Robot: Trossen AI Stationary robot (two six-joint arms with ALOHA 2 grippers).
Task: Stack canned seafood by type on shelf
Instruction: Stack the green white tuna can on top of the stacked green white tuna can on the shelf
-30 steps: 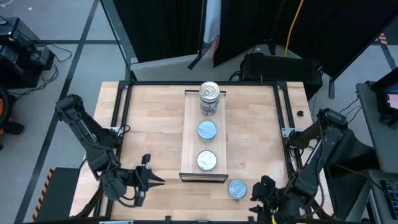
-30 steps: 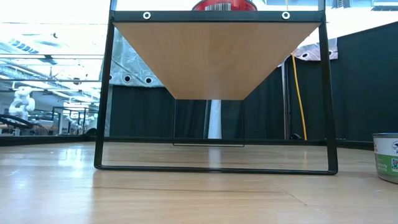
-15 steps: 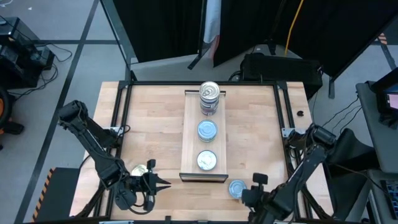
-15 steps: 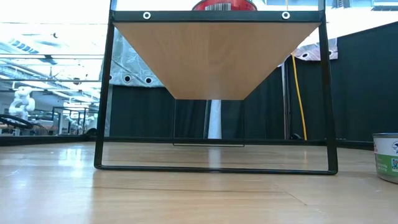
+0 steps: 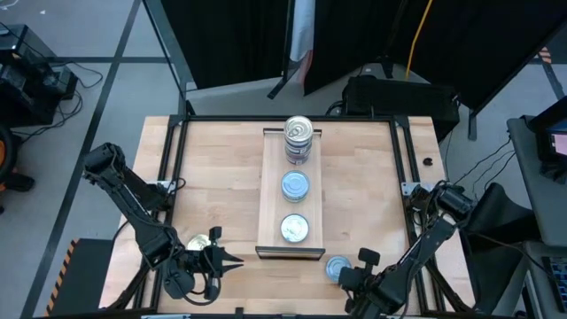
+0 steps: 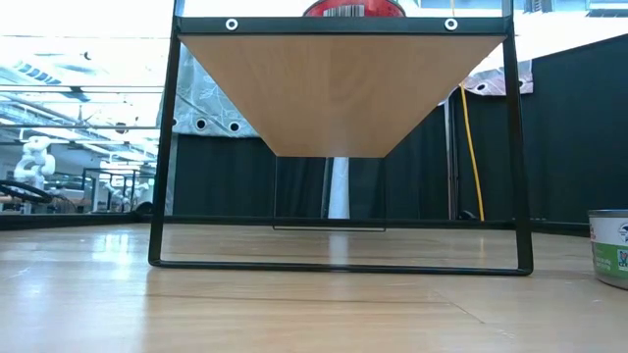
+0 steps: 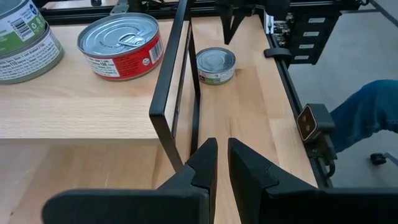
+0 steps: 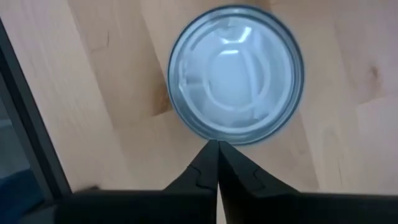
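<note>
Pickup of the stray silver-topped round tin [image 5: 337, 268] on the worktop [image 5: 221, 168] beside the light-wood shelf [image 5: 271, 190] looks pending: right pincer [image 8: 217, 149], fingers pressed together and empty, must reopen; left pincer [image 7: 219, 155] waits nearly closed, empty.

We find no legible wording. Red-labelled tin [image 7: 121, 45] on shelf [image 7: 74, 106] bears barcode and round seal, unreadable. Green-labelled tin [image 7: 22, 38] at shelf's edge shows barcode and small print, illegible.
</note>
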